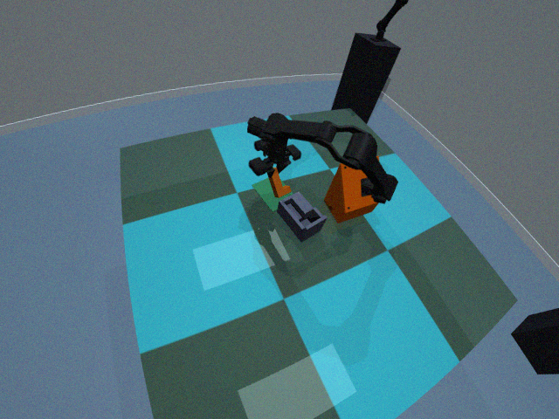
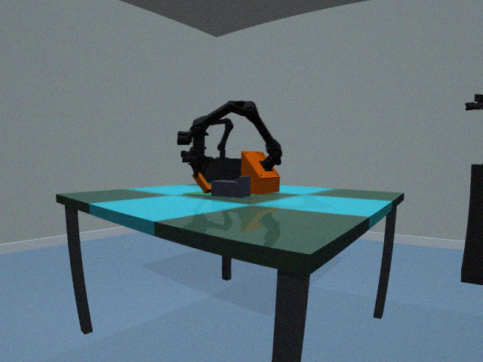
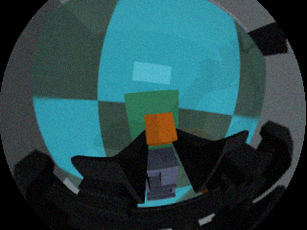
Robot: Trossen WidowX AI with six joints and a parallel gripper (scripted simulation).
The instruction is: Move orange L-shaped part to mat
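Note:
My gripper [image 1: 273, 169] [image 2: 196, 175] [image 3: 158, 131] is shut on the upper end of the orange L-shaped part [image 1: 276, 183] [image 2: 202, 182] [image 3: 160, 128]. The part hangs steeply tilted, its L-shaped end lowest, over the green mat [image 1: 263, 188] [image 2: 194, 193] [image 3: 151, 100]. In the exterior view the low end is close to the mat; whether it touches cannot be told. The grey tray [image 1: 290, 220] [image 2: 230, 188] [image 3: 163, 158] stands beside the mat, and its L-shaped pocket is empty.
The orange arm base [image 1: 341, 198] [image 2: 264, 184] stands beyond the tray on the checkered table [image 1: 189, 243] [image 2: 164, 208]. A black pedestal [image 1: 368, 74] with another arm stands behind the table.

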